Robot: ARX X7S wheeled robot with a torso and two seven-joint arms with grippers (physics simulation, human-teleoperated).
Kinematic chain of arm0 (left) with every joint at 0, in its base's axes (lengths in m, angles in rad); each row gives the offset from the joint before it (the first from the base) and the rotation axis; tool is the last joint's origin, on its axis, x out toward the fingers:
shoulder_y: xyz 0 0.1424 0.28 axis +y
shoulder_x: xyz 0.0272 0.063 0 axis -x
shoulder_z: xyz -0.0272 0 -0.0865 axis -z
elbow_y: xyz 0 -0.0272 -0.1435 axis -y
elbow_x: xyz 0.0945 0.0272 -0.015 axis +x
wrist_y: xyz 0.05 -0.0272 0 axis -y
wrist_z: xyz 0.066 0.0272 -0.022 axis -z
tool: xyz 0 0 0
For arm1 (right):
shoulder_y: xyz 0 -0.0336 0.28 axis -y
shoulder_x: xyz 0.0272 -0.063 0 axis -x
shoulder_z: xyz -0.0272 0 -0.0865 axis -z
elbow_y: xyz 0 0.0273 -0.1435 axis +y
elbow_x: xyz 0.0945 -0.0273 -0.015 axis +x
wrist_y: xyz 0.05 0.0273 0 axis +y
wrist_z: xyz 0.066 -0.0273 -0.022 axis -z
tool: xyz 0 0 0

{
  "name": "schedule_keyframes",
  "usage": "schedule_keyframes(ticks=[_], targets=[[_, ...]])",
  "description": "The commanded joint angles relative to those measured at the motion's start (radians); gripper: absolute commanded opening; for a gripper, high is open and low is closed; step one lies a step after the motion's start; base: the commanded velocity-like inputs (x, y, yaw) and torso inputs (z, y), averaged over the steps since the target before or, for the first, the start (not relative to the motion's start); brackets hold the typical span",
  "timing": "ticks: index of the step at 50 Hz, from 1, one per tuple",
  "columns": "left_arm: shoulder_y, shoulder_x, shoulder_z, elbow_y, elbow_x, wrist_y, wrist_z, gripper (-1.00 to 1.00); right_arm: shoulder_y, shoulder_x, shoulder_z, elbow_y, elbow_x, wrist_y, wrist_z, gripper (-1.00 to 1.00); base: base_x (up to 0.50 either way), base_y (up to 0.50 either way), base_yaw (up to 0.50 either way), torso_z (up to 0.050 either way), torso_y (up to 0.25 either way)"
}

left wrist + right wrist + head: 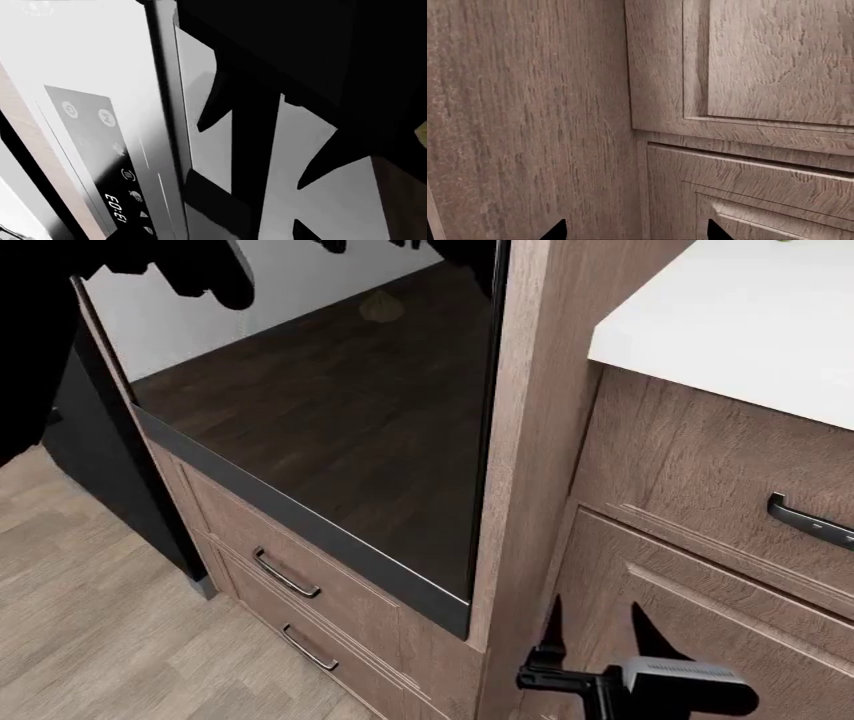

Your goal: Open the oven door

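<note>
The oven door (347, 410) is a wide glossy black glass panel with dark grey trim along its lower edge, mirroring the wooden floor. In the left wrist view its long grey bar handle (167, 100) runs past the control panel (100, 165), with the glass (307, 135) showing black reflections. My left gripper (213, 235) is right at the handle and looks open, with one fingertip (304, 233) showing beyond the bar. In the head view that arm is a dark shape (200, 275) at the door's top. My right gripper (603, 632) hangs low, open and empty, facing cabinet wood.
Two brown drawer fronts (287, 575) (310, 648) sit under the oven. A wooden upright (534, 440) divides it from the counter cabinet with a white top (747, 310) and a dark handle (807, 520). A tall black fridge (107, 470) stands left, on light wooden floor (94, 620).
</note>
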Motion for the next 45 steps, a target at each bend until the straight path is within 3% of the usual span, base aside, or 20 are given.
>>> schedule_keyframes(ticks=[1,31,45], targets=[[-0.019,0.019,0.006,-0.093,0.009,-0.013,-0.020,-1.00,-0.011,0.006,0.005,-0.008,0.009,-0.005,0.007,1.00,0.00,0.00,0.00,0.000,0.000],[-0.019,0.007,-0.008,-0.088,0.015,-0.018,-0.062,-1.00,-0.001,0.018,0.011,0.001,0.019,-0.013,0.016,1.00,0.00,0.00,0.00,0.000,0.000],[0.030,-0.060,-0.063,0.094,0.038,-0.065,-0.126,-1.00,0.000,0.020,0.004,0.008,0.019,-0.016,0.016,1.00,0.00,0.00,0.00,0.000,0.000]])
